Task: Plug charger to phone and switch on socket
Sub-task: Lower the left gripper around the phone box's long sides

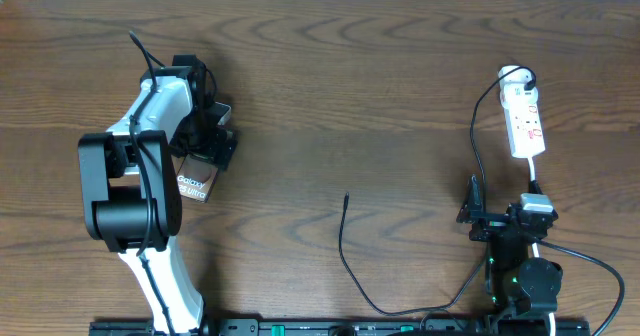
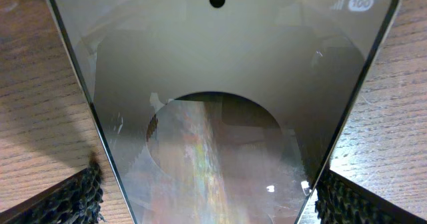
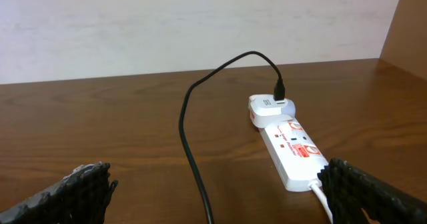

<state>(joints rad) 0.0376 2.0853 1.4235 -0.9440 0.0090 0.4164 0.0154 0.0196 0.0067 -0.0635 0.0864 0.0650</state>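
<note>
While the charger (image 1: pixel 341 238) trails loose across the surface (image 1: pixel 330 66) with its plug tip (image 1: pixel 346 197) joined to nothing, I judge the task to be at its first step: securing the phone (image 1: pixel 196 186) and fetching the cable end.

The left hand (image 1: pixel 214 134) hangs over the phone with its fingers (image 2: pixel 80 197) spread, one on each side of the glass slab (whether the pads touch its edges I cannot tell). The right hand (image 1: pixel 478 214) is spread wide too and holds nothing. It sits near the socket (image 1: pixel 525 121), which lies just ahead of it. The charger's far end is already in the white adapter (image 3: pixel 265 107) at the strip's end.

The plug tip rests between the two arms, well apart from both hands and from the phone.

Next, I think, the left hand must steady the phone by its edges. The right must reach across for the tip, pinch it just behind the connector, and line it up with the phone's port. The socket switch comes after.
</note>
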